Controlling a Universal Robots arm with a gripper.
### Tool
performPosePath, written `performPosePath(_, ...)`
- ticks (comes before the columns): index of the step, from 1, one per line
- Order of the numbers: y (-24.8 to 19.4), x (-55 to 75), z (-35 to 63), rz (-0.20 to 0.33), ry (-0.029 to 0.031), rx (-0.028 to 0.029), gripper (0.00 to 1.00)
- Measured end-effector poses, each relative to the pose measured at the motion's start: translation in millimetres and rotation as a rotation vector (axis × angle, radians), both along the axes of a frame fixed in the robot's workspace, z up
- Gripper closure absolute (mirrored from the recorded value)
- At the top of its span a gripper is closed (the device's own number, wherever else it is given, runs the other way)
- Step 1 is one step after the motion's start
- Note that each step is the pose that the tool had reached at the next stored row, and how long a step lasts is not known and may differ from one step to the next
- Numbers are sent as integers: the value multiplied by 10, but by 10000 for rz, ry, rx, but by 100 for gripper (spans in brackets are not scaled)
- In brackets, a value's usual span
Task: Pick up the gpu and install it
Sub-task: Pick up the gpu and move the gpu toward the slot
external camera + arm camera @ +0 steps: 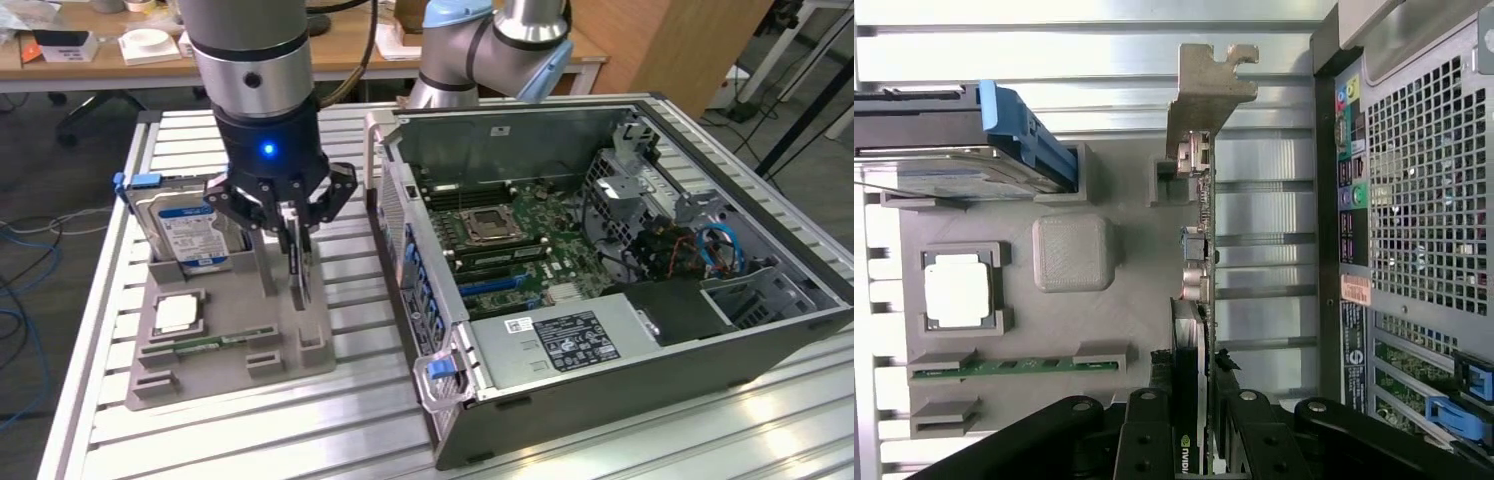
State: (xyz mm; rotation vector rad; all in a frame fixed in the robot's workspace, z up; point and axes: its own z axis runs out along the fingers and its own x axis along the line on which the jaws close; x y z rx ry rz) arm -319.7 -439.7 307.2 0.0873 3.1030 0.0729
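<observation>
Pointing straight down, the hand (291,240) pinches the upright gpu (1195,260) at the gray tray (227,368).

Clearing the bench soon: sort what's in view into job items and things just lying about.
Job:
gpu
hand, clamped on it
open computer case

Lying about, in the grey holder:
hard drive
processor chip
memory stick

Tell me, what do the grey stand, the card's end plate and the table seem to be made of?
The grey stand is likely plastic: matt, even grey, with moulded or printed slots. The end bracket of the gpu is bare metal, perhaps steel: dull silver sheen, thin stamped shape. The table is probably aluminium: silvery ribbed slats that catch the light.
</observation>
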Motion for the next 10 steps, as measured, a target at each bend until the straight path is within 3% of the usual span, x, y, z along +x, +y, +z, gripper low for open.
performPosePath(10, 0, 0, 92, 0, -1, 1, 74)
